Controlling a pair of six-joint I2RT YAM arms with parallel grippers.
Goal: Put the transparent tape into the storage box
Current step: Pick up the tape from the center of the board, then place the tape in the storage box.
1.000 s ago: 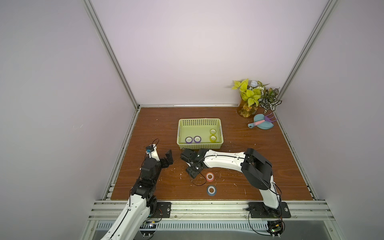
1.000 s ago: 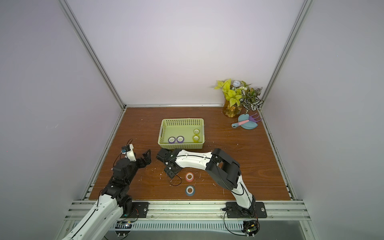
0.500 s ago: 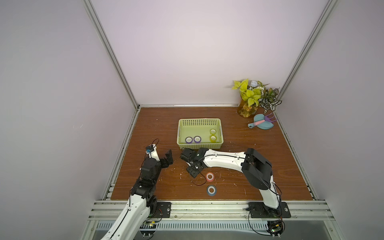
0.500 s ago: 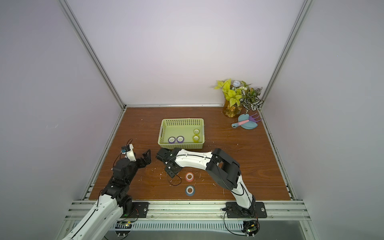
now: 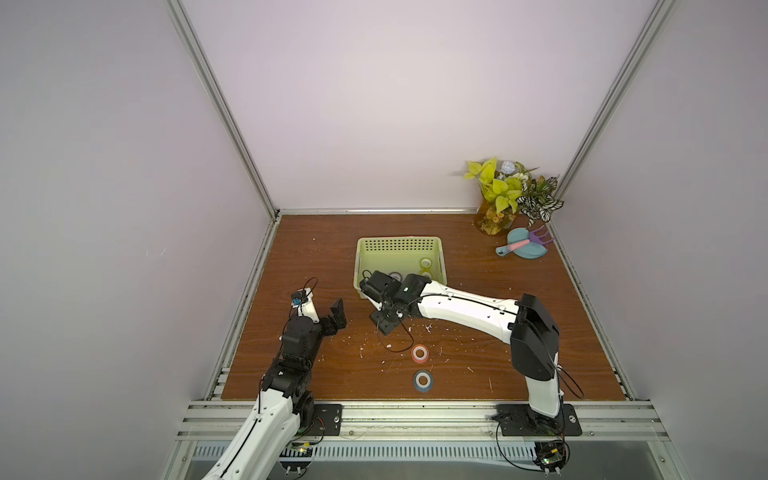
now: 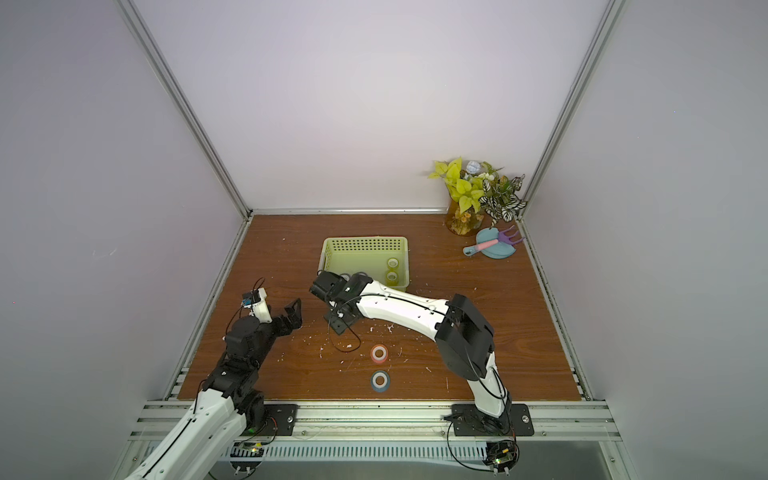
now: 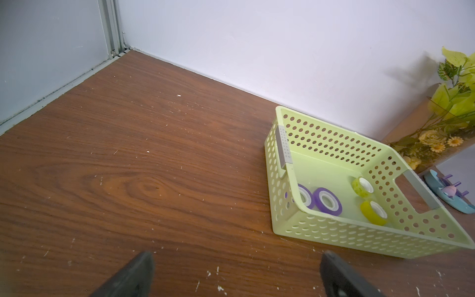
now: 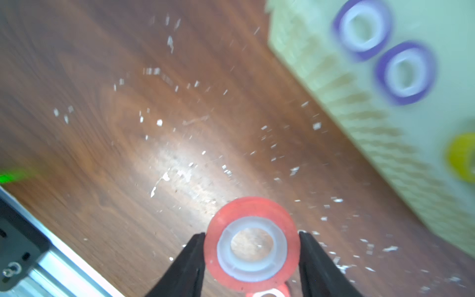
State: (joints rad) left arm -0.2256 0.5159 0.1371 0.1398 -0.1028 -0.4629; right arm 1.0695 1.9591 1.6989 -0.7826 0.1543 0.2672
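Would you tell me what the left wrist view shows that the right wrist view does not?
Only the left wrist: the open left gripper, the plant, the blue dustpan and a second yellow roll. Only the right wrist: the right gripper shut on an orange-red roll. Both: the storage box holding two purple rolls and a yellow roll, and the wooden table.

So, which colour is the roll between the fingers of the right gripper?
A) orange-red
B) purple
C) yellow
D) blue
A: in the right wrist view the right gripper pinches an orange-red roll, with one black finger touching each side.
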